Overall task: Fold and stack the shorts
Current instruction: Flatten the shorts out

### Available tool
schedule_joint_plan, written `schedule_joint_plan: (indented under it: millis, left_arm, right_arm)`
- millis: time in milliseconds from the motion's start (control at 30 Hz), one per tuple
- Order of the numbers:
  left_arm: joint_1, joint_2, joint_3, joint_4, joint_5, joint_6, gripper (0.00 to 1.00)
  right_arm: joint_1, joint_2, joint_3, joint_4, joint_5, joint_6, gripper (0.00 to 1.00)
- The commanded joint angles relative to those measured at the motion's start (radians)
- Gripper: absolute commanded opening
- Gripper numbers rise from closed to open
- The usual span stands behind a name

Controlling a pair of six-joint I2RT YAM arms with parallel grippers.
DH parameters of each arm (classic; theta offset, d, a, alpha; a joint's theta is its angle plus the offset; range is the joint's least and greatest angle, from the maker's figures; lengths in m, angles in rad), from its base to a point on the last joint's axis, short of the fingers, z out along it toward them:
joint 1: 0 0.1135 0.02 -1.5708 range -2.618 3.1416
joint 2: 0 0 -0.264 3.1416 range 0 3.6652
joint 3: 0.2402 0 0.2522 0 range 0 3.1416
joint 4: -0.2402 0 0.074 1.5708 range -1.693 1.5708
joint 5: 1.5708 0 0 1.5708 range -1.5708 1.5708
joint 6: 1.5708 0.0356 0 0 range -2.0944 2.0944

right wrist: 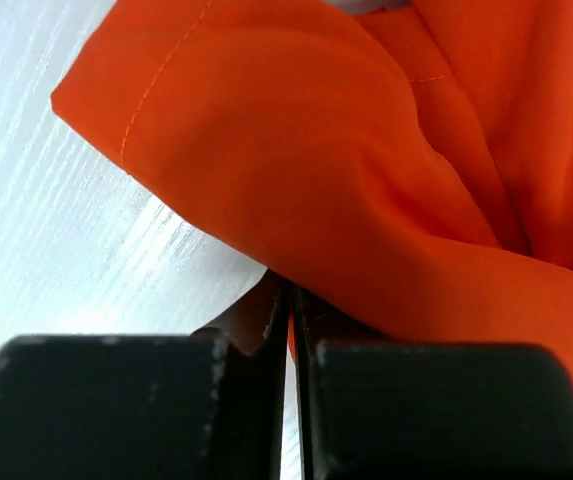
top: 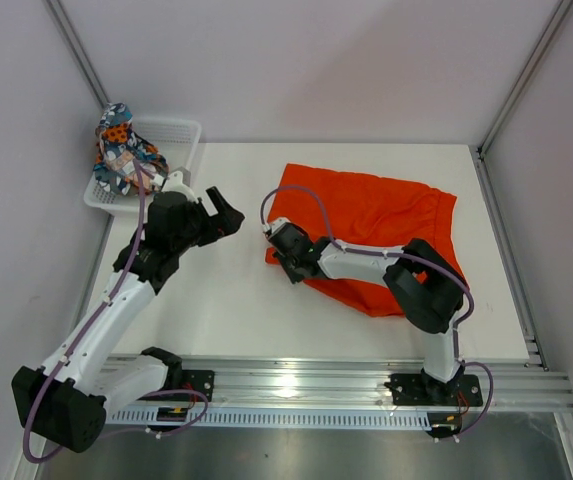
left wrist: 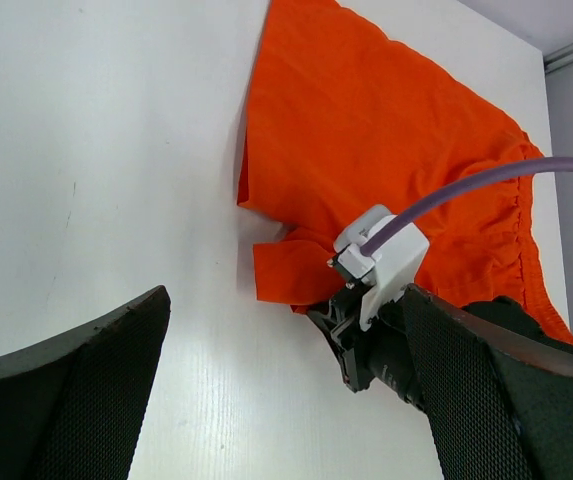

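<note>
From above, the orange shorts [top: 366,215] lie spread on the white table [top: 226,300]. The cartoon-print shorts [top: 121,150] sit bundled in the mesh basket [top: 181,135] at the far left corner.

Left wrist: the left gripper [left wrist: 286,310] is splayed wide over bare table.

Right wrist: the right gripper [right wrist: 291,325] is clenched on the orange shorts' hem.

Orange shorts [top: 371,235] plain bright orange; printed shorts [top: 121,150] navy/teal/orange/white; basket [top: 178,135] white; table [top: 216,300] white.
</note>
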Motion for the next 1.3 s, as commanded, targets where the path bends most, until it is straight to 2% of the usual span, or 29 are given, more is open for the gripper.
schedule_joint_plan:
  millis: [0, 133, 167, 233, 333, 400, 433, 467, 500, 567, 700, 800, 833, 900, 1067, 1100, 1200, 1233, 1267]
  left_arm:
    - [0.010, -0.024, 0.000, -0.005, 0.009, 0.008, 0.99]
    - [0.012, -0.030, 0.015, -0.032, 0.009, 0.019, 0.99]
    - [0.012, -0.036, 0.015, -0.037, 0.009, 0.021, 0.99]
    - [0.013, -0.044, 0.021, -0.046, 0.009, 0.024, 0.99]
    - [0.013, -0.056, 0.020, -0.049, 0.009, 0.024, 0.99]
    - [0.013, -0.056, 0.015, -0.043, 0.011, 0.021, 0.99]
    - [0.013, -0.055, 0.014, -0.042, 0.015, 0.018, 0.99]
    - [0.013, -0.053, 0.011, -0.040, 0.020, 0.016, 0.99]
    - [0.013, -0.050, 0.017, -0.040, 0.024, 0.013, 0.99]
    - [0.013, -0.047, 0.005, -0.040, 0.040, 0.013, 0.99]
    - [0.013, -0.061, -0.024, -0.040, 0.055, 0.015, 0.99]
    - [0.013, -0.084, -0.043, -0.039, 0.070, 0.019, 0.99]
    - [0.013, -0.096, -0.052, -0.040, 0.073, 0.021, 0.99]
    - [0.013, -0.108, -0.060, -0.043, 0.087, 0.022, 0.99]
    - [0.010, -0.153, -0.161, -0.028, 0.171, -0.002, 0.99]
    - [0.007, -0.162, -0.175, -0.014, 0.193, -0.022, 0.99]
    - [-0.029, -0.208, -0.244, -0.012, 0.189, -0.048, 0.99]
    - [-0.039, -0.219, -0.251, -0.014, 0.173, -0.056, 0.99]
    - [-0.054, -0.228, -0.276, -0.014, 0.172, -0.061, 0.99]
  right_arm:
    - [0.004, -0.056, -0.011, 0.006, -0.058, 0.000, 0.00]
    - [0.002, -0.232, -0.041, -0.030, -0.389, -0.022, 0.00]
    - [-0.001, -0.266, -0.039, -0.047, -0.526, -0.026, 0.00]
    - [-0.016, -0.346, -0.030, -0.095, -0.703, -0.039, 0.00]
    - [-0.042, -0.398, -0.024, -0.114, -0.820, -0.030, 0.00]
    - [-0.097, -0.394, -0.031, -0.088, -0.928, 0.001, 0.13]
    - [-0.116, -0.389, -0.048, -0.037, -1.004, 0.044, 0.26]
    - [-0.136, -0.386, -0.057, -0.015, -1.011, 0.070, 0.49]
    - [-0.158, -0.384, -0.067, 0.001, -1.006, 0.089, 0.66]
    - [-0.171, -0.386, -0.085, 0.021, -0.974, 0.104, 0.70]
    - [-0.176, -0.417, -0.105, 0.002, -0.907, 0.086, 0.71]
    - [-0.136, -0.466, -0.126, -0.027, -0.780, 0.017, 0.70]
    - [-0.104, -0.478, -0.136, -0.043, -0.687, 0.001, 0.70]
    - [-0.097, -0.496, -0.174, -0.057, -0.623, 0.006, 0.70]
    - [-0.258, -0.564, -0.303, -0.031, -0.524, 0.138, 0.65]
    - [-0.284, -0.628, -0.350, -0.038, -0.447, 0.191, 0.65]
    - [-0.369, -0.767, -0.402, -0.111, -0.349, 0.268, 0.67]
    - [-0.381, -0.803, -0.421, -0.147, -0.256, 0.326, 0.69]
    - [-0.404, -0.835, -0.429, -0.178, -0.196, 0.354, 0.80]
